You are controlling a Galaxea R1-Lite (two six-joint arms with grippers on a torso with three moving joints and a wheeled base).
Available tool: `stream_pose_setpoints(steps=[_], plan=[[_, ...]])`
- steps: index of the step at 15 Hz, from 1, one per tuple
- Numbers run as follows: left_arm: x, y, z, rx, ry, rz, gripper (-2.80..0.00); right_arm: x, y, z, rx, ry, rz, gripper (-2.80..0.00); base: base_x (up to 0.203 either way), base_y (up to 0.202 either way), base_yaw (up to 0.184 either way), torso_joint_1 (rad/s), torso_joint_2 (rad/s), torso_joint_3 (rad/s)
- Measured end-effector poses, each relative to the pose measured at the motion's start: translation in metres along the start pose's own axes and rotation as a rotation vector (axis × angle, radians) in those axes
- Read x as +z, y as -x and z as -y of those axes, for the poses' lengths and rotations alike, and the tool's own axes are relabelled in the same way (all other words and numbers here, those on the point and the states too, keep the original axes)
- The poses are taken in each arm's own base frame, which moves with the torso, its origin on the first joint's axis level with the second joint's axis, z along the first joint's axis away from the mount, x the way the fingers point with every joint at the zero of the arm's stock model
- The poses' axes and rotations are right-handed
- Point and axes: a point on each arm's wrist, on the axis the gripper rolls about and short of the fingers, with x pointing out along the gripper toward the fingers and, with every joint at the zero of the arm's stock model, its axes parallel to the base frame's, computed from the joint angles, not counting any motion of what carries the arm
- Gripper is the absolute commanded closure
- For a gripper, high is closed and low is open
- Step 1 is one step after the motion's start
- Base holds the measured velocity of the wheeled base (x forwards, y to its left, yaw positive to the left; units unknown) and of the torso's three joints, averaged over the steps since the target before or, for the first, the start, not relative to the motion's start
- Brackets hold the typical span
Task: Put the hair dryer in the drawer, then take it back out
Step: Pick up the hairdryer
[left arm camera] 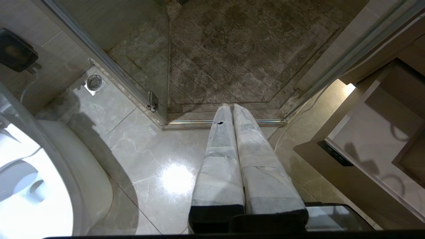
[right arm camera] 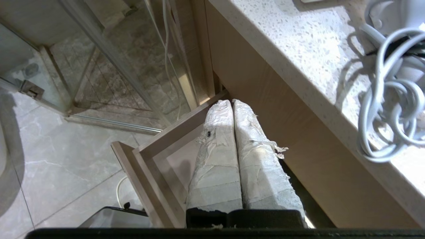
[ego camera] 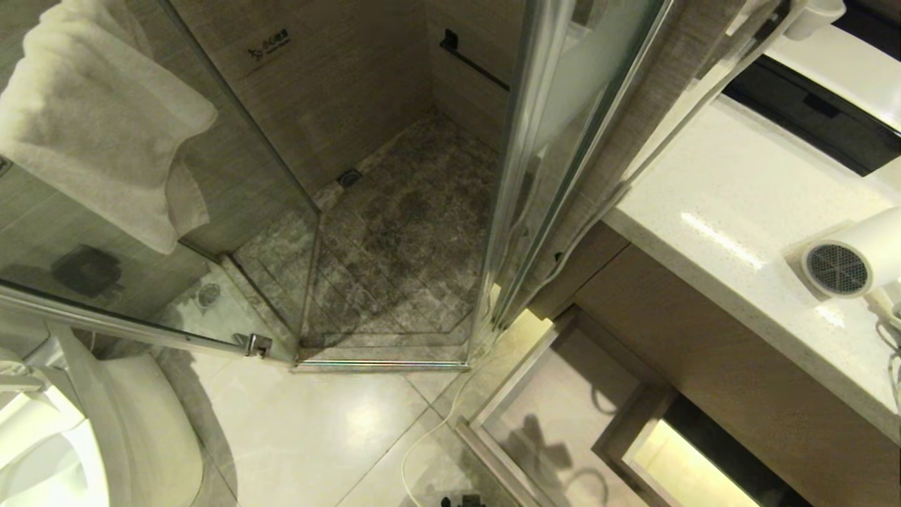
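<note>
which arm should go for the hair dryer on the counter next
Right. The hair dryer lies on the robot's right, its cord beside the shut right hand; the left hand hangs over the floor.

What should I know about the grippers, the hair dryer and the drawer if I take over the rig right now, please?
Left gripper: shut, empty, hanging over the floor before the shower.
Right gripper: shut, empty, above the open drawer.
Hair dryer: lying on the countertop, grille facing out, its bundled cord beside it at the counter's edge.
Drawer: pulled out below the counter, nothing visible inside.
Done: the drawer stands open.
Whether the dryer has been in the drawer yet cannot be told; nothing is held now.
</note>
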Motion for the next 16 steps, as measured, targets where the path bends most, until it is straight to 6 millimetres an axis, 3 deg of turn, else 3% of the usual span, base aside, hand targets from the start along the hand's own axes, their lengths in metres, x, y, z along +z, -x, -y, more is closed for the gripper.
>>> stream_pose_setpoints(steps=[7, 8, 10, 13, 14, 16], plan=[[0.000, 0.000, 0.000, 0.000, 0.000, 0.000, 0.00, -0.002, 0.000, -0.001, 0.020, 0.037, -0.027, 0.00, 0.000, 0.000, 0.000, 0.003, 0.00, 0.004], [0.000, 0.000, 0.000, 0.000, 0.000, 0.000, 0.00, 0.008, 0.003, 0.000, 0.032, 0.036, -0.008, 0.00, 0.000, 0.000, 0.000, 0.000, 0.00, 0.000], [0.000, 0.000, 0.000, 0.000, 0.000, 0.000, 0.00, 0.055, 0.019, 0.003, 0.049, 0.031, 0.094, 0.00, 0.000, 0.000, 0.000, 0.000, 0.00, 0.000], [0.000, 0.000, 0.000, 0.000, 0.000, 0.000, 0.00, 0.160, 0.051, 0.011, 0.074, 0.025, 0.208, 0.00, 0.000, 0.000, 0.000, 0.000, 0.00, 0.000], [0.000, 0.000, 0.000, 0.000, 0.000, 0.000, 0.00, 0.186, 0.050, 0.013, 0.093, 0.022, 0.164, 0.00, 0.000, 0.000, 0.000, 0.000, 0.00, 0.000], [0.000, 0.000, 0.000, 0.000, 0.000, 0.000, 0.00, 0.215, 0.024, 0.017, 0.145, 0.023, -0.023, 0.00, 0.000, 0.000, 0.000, 0.000, 0.00, 0.000]])
